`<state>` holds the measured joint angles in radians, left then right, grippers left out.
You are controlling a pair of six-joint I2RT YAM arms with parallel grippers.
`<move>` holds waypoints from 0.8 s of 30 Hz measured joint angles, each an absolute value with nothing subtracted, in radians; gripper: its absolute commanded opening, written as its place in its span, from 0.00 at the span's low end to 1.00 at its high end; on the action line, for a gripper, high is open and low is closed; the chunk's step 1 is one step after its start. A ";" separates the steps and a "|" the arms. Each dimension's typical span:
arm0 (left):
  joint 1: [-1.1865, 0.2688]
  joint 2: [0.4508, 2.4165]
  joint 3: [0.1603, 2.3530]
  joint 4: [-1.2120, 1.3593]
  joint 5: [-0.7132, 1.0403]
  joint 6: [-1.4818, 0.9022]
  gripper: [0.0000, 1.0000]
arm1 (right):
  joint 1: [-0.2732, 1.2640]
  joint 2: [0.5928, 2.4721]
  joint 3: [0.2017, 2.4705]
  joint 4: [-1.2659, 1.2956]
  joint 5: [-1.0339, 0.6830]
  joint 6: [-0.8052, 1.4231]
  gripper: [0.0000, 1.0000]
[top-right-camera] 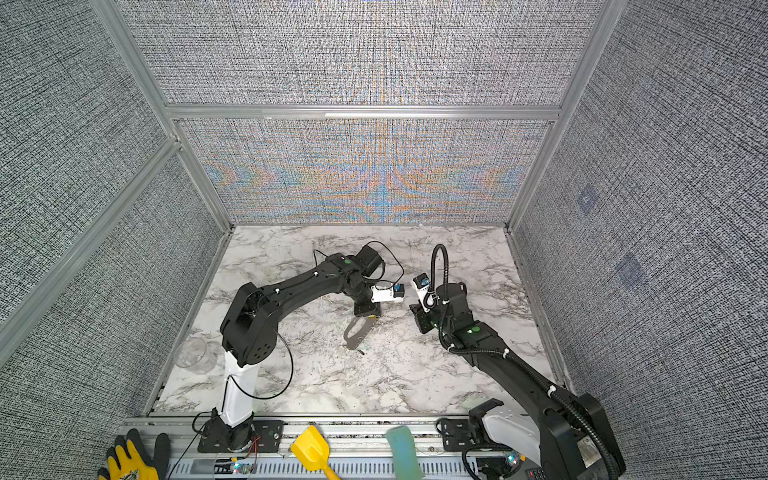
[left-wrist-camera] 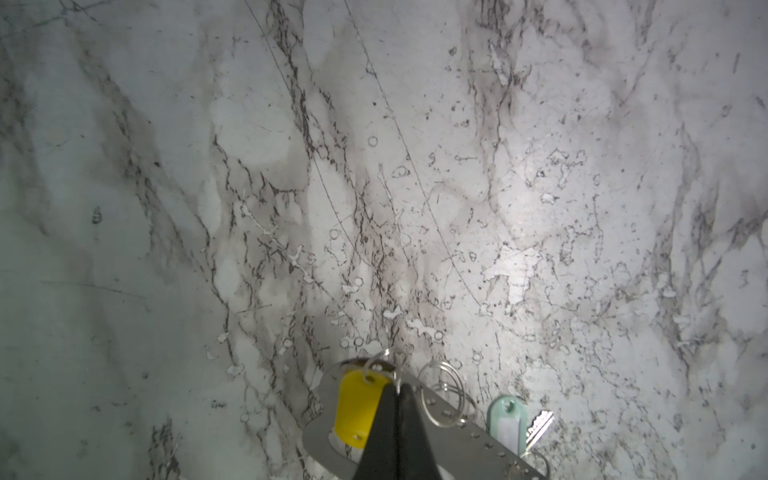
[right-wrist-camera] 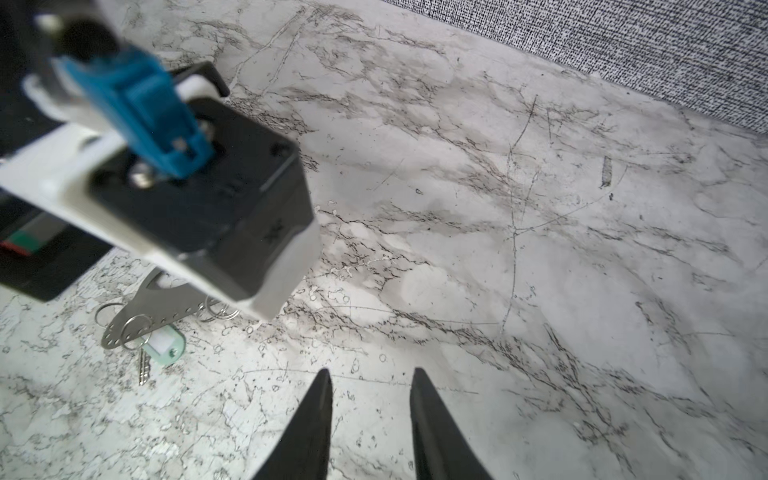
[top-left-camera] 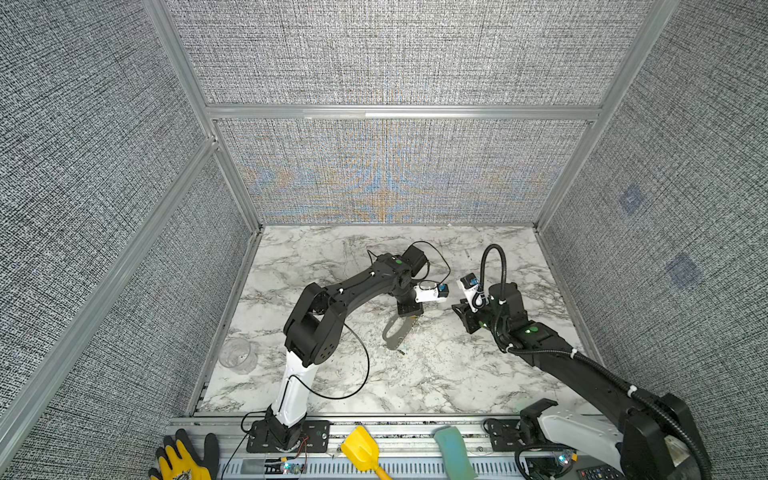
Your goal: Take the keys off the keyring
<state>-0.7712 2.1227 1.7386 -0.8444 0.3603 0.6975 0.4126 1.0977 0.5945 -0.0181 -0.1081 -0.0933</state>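
Pinching split ring (left-wrist-camera: 376, 365) of yellow-tagged key (left-wrist-camera: 357, 405) at keyring's (left-wrist-camera: 473, 430) end with clenched left claw (left-wrist-camera: 398, 384); hovering over table (right-wrist-camera: 498, 249) with right claw (right-wrist-camera: 370, 374) released, empty.

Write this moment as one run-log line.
left gripper: shut over keyring | right gripper: open, empty | yellow tag: at keyring cut-out | teal-tag key: on keyring

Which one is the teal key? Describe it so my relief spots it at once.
On the marble table, under the left gripper, lies the grey keyring. At its holed end far from that gripper, a small silver key lies beside it. Its tag is pale teal; the other tag is yellow.
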 measured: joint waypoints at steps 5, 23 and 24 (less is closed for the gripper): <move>-0.772 2.154 1.775 -0.839 0.369 0.651 0.32 | 0.392 1.099 0.588 -0.026 -0.084 -0.084 0.35; -0.654 1.871 1.375 -0.614 0.390 0.430 0.37 | 0.418 1.519 0.967 -0.213 -0.220 -0.101 0.46; -0.652 1.855 1.352 -0.601 0.392 0.421 0.37 | 0.430 1.558 1.006 -0.236 -0.219 -0.101 0.47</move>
<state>-0.6521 1.8549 1.3521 -0.6006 0.3916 0.4206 0.4297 1.5581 1.0061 -0.2359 -0.2192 -0.1013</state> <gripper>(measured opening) 0.373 0.442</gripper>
